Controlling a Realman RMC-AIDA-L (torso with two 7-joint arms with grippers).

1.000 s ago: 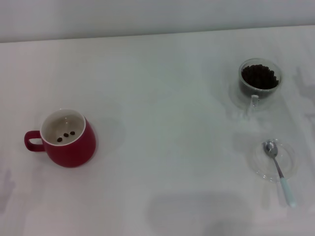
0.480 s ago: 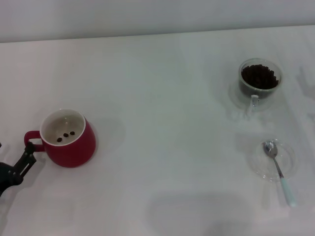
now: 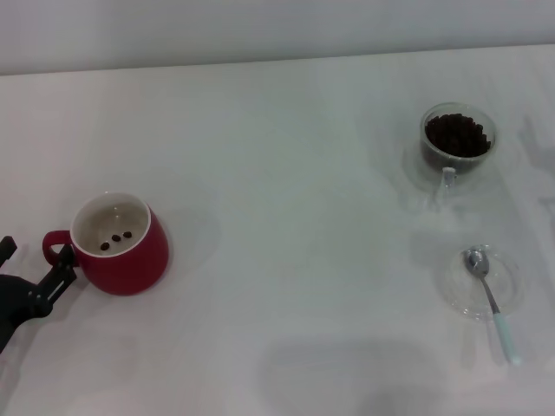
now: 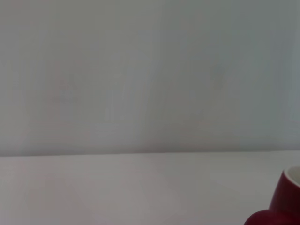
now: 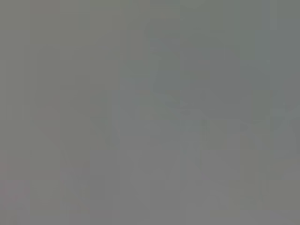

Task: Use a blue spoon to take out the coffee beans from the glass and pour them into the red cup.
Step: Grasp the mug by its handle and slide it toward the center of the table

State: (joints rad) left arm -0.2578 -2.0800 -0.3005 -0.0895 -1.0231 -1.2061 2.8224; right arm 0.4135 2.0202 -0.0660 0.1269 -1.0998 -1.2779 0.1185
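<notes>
The small teaspoon with a silver bowl and pale-blue handle, the blue spoon [image 3: 492, 300], lies across a flat clear glass saucer [image 3: 512, 291] on the robot's right side of the white bench [image 3: 295, 191], its handle pointing toward the near edge. Beyond it stands the small clear glass mug [image 3: 457, 146], heaped with dark coffee beans [image 3: 457, 135]. Well apart, on the left, sits the squat deep-red cup [image 3: 120, 244] with three beans on its white floor. The left pincer [image 3: 33, 269] is at the cup's loop handle, fingers spread, one tip just beside the loop and gripping nothing. The right pincer is not in view. The step in hand looks like steadying the cup: close squarely on the handle without nudging the cup, then hold it level for pouring.
</notes>
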